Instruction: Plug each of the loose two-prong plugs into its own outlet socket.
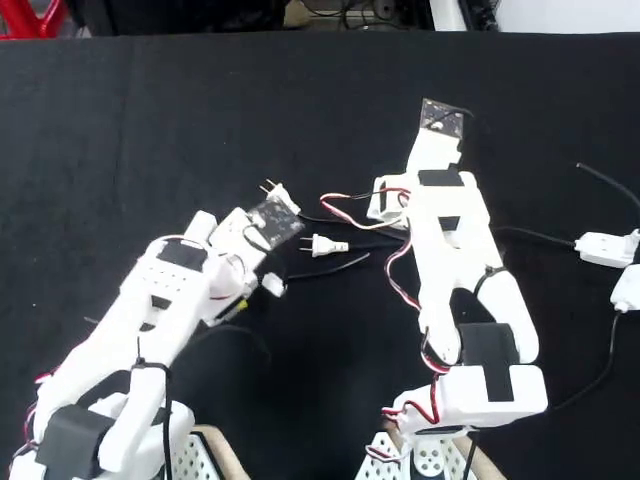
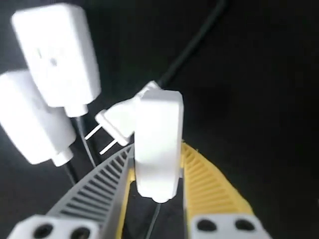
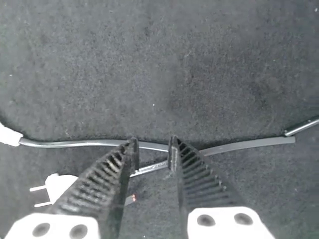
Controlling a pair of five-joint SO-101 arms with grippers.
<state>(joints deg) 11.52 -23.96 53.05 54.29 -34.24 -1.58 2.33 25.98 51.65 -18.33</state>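
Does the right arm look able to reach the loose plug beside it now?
Probably yes. The plug lies uncovered on the black cloth close beside the right gripper, whose fingers are open and empty; only two thin cables run beneath them.

The left arm [image 1: 150,300] rises from the lower left of the high view and slants towards the centre, its wrist rolled to one side. The left gripper [image 2: 157,149] has a grey finger [image 2: 107,181] and a yellow finger [image 2: 204,179] pressed against opposite sides of a white outlet socket [image 2: 158,144]. The right arm [image 1: 450,240] starts at the lower centre-right and stretches almost straight up the frame, ending in the right gripper [image 1: 441,115] at upper centre-right. In the right wrist view its two black ridged fingers [image 3: 107,174] stand slightly apart just above the table [image 3: 199,59], holding nothing.
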